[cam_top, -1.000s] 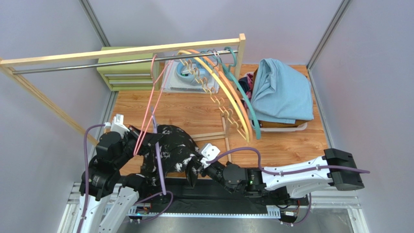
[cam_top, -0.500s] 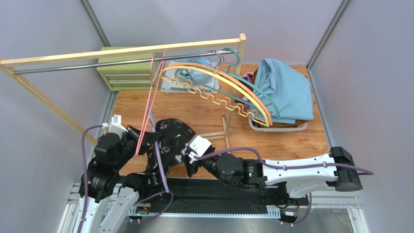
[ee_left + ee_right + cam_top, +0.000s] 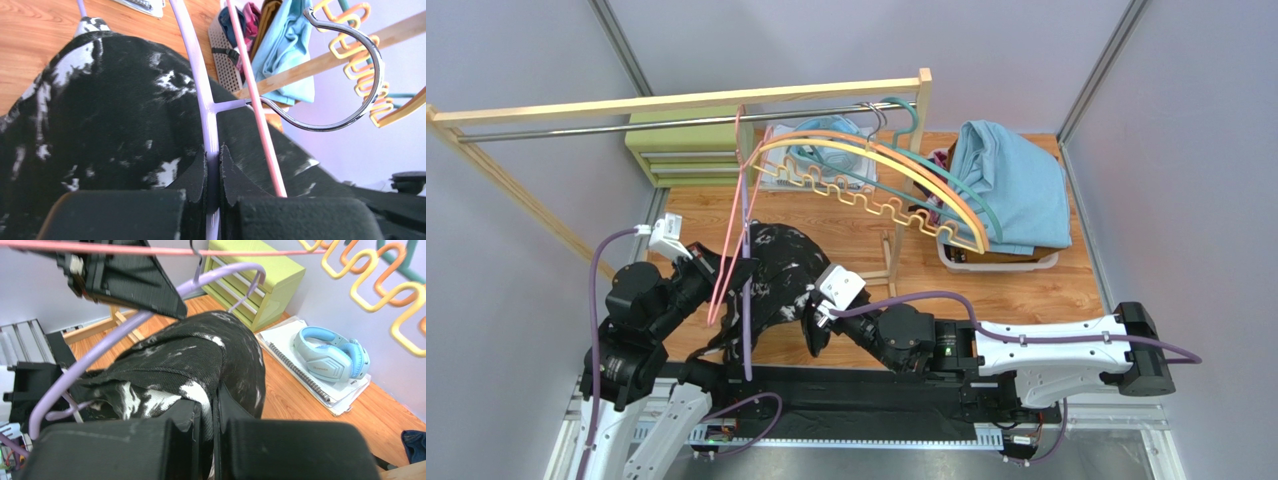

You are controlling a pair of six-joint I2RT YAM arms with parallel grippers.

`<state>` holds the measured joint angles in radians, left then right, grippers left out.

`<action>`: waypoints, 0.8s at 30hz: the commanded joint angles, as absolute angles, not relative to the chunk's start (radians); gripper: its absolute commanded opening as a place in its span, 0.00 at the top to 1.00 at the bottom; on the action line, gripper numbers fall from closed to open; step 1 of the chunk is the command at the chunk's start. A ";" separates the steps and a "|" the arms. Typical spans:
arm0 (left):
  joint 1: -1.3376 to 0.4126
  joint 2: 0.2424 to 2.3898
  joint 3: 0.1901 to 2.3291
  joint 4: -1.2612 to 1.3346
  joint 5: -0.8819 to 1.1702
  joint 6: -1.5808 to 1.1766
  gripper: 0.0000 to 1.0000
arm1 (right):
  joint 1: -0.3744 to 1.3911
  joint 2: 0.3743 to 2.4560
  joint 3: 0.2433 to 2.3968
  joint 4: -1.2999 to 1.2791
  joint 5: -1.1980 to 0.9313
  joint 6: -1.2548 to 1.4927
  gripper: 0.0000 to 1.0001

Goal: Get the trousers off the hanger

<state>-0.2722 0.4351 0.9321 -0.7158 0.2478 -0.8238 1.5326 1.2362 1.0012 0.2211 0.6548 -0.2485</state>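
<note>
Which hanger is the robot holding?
The pale purple hanger carrying the black speckled trousers: the left fingers pinch it. The pink hanger beside it and the others are not gripped.

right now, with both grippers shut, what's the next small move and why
Probably the right gripper should draw the trousers toward itself, off the hanger. It is shut on the cloth, the left gripper is clamped on the hanger to brace it, and the trousers are not yet off it.
</note>
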 commanded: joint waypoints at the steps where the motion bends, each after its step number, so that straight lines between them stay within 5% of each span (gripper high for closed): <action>1: -0.267 0.428 0.939 -0.607 0.287 -0.644 1.00 | 1.519 1.186 1.153 0.364 0.735 -0.276 1.00; 24: -0.265 0.417 0.873 -0.578 0.308 -0.557 1.00 | 1.531 0.948 1.551 -0.064 0.437 -0.222 1.00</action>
